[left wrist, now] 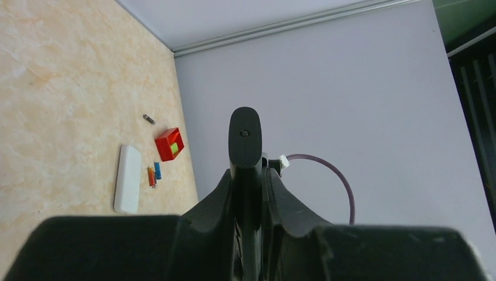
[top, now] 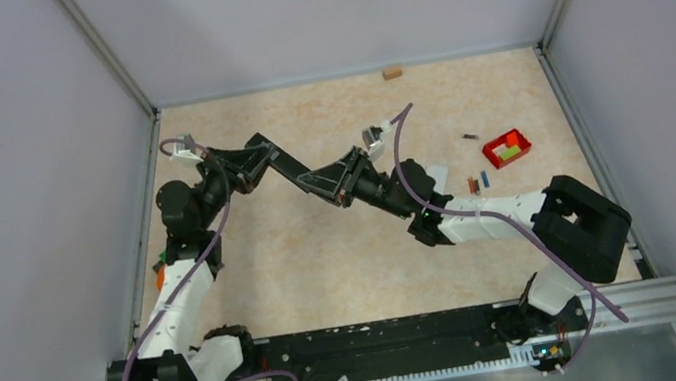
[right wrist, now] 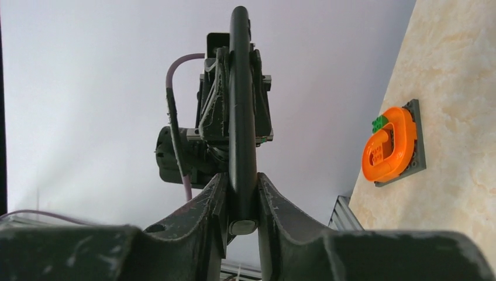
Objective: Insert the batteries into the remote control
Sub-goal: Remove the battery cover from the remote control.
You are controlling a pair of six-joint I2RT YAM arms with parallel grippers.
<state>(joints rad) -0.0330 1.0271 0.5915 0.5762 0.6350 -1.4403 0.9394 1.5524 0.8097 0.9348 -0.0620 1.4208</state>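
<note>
Two grippers share one load above mid-surface. The left gripper and the right gripper are each clamped on an opposite end of the remote control, a thin black slab that appears raised off the surface. Both wrist views show it edge-on between the jaws. The battery compartment is not visible, so whether its cover is on or off cannot be told.

Beyond the right gripper, toward the right side, the batteries lie loose on the surface, well apart from the remote control. A red battery and a blue battery lie side by side, just beside a white flat oblong. Whether that piece is a cover or a separate device cannot be told. Farther out, a dark battery lies alone near the small red tray, which holds yellow-green blocks.

Status, as a judgement:
- **Done:** nothing yet. All three visible batteries are on the surface and neither gripper holds one, so loading has not begun.
- **In hand:** positioning or reorienting the remote control, by appearance.
- **Left to do:** expose the compartment, free one gripper, pick up each battery, seat it in the correct polarity, and close the cover.

Unrelated items are an orange ring on a grey plate at the left edge, and a tan block at the far wall.
</note>
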